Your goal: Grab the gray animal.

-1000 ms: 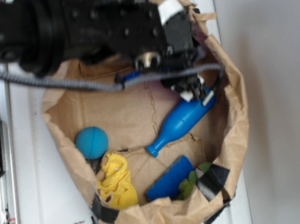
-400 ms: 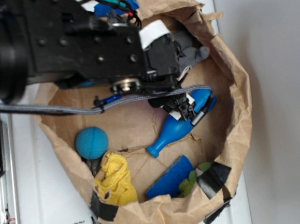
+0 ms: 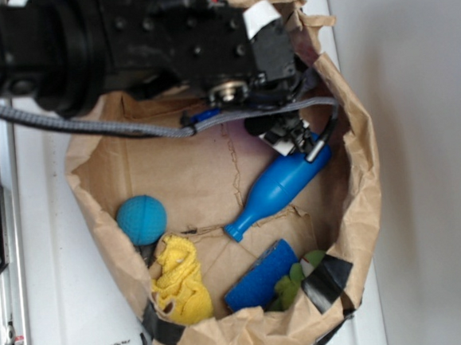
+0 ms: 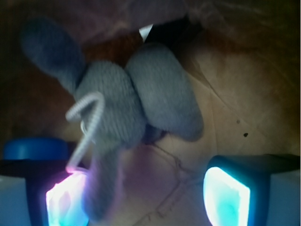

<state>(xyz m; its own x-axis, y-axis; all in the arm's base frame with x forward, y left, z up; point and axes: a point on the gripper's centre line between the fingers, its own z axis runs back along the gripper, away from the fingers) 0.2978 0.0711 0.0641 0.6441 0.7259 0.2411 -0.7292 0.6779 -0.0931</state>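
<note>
Gray animal (image 4: 127,110) fills the upper middle of the wrist view, a soft plush lying on the brown paper floor with a whitish string tail (image 4: 84,123) curling over its body. The hand (image 4: 146,197) hangs just above it with its two lit fingers (image 4: 225,197) spread wide apart, gripping nothing; the left finger sits by the toy's lower end and the right one over bare paper. A rounded blue shape shows at the left edge, just above the left finger.

From the exterior view, the black arm (image 3: 125,45) reaches over the top of a crumpled paper bag (image 3: 359,178) standing on a white surface (image 3: 58,314), and the hand (image 3: 292,140) sits near the bag's upper right wall, just above the wide end of a blue bottle (image 3: 276,189). The plush is hidden under the arm there. A teal ball (image 3: 141,219), a yellow plush toy (image 3: 179,280) and a blue block (image 3: 261,275) lie lower in the bag.
</note>
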